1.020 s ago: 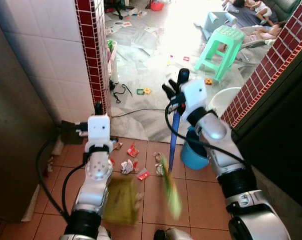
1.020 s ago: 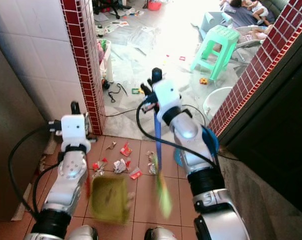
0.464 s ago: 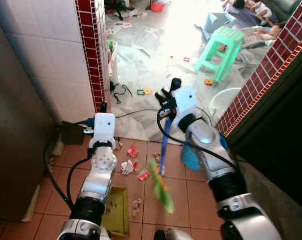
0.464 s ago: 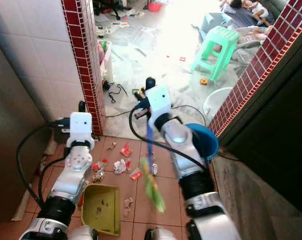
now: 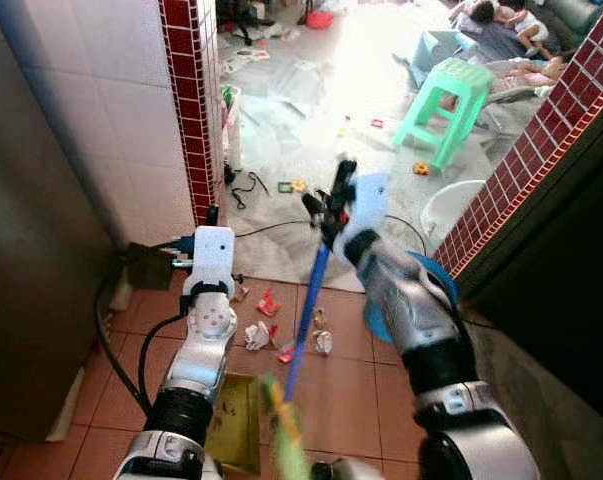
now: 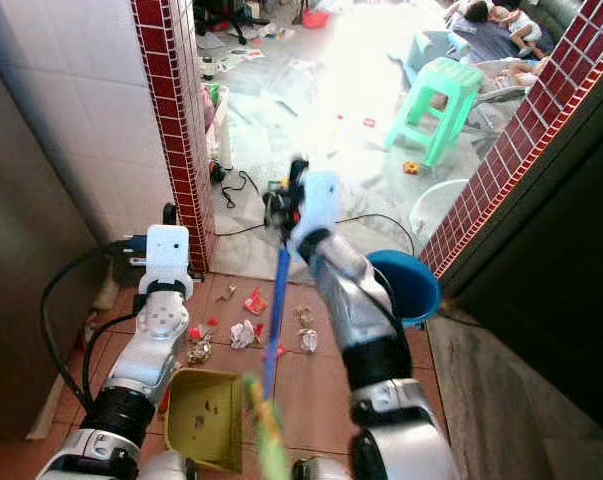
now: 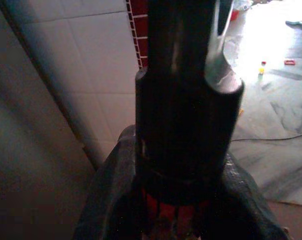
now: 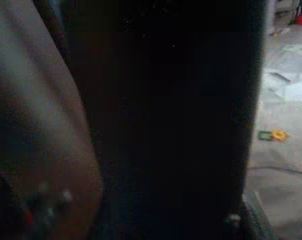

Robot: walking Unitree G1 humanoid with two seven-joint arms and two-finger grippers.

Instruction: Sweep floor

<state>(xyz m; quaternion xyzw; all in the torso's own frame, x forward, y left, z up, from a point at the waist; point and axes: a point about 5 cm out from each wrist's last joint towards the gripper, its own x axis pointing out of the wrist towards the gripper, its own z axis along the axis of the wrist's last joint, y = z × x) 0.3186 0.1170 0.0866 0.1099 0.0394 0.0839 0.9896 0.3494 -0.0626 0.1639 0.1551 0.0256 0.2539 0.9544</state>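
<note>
Broom: a blue-handled broom ran from the right gripper down toward the robot's feet, its green bristles blurred low over the tiles beside the dustpan.
Right gripper: the right gripper was raised at the top of the handle, its fingers closed around it.
Dustpan: a yellow-green dustpan sat on the terracotta tile floor below the left arm, with a few dark specks inside it.
Left gripper: the left gripper pointed toward the red brick pillar; its fingers were closed around the dustpan's dark handle.
Litter: crumpled paper and red wrappers lay scattered on the tiles ahead of the dustpan, near the threshold, apart from the bristles.
Progress: judged early to middle; only specks were in the pan, and most of the litter was left to be drawn back to it.
Surroundings: a blue bucket stood just beside the right arm; a green plastic stool stood well apart in the bright room beyond, where small toys and paper also lay.
</note>
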